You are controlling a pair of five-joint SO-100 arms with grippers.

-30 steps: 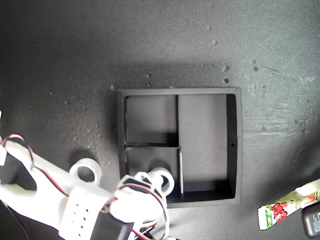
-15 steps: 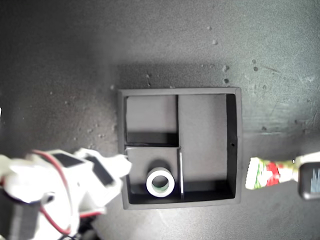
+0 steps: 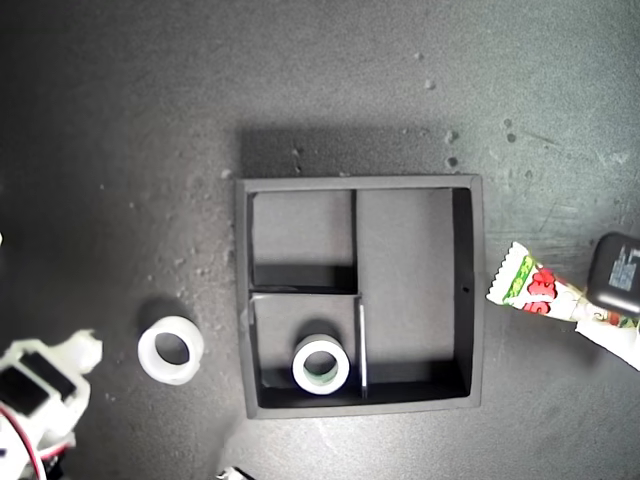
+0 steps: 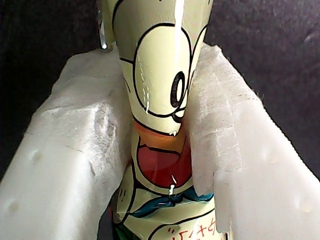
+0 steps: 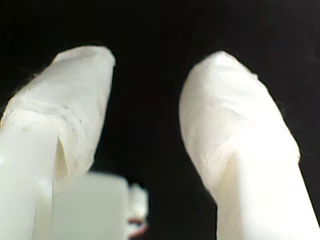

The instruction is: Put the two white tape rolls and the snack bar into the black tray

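The black tray lies in the middle of the exterior view. One white tape roll, greenish inside, lies flat in the tray's small compartment nearest the view's bottom. The other white tape roll lies on the table to the tray's left in that view. My first gripper is shut on the snack bar. In the exterior view the snack bar is just right of the tray's outer wall, with its free end close to the wall. My second gripper is open and holds nothing.
The second arm's white body is at the bottom left corner of the exterior view, left of the loose roll. A dark block on the first arm shows at that view's right edge. The tabletop is dark and speckled.
The second gripper let go of a tape roll in the tray and drew back to the exterior view's bottom left, uncovering the other roll. The snack bar moved up beside the tray's right wall.
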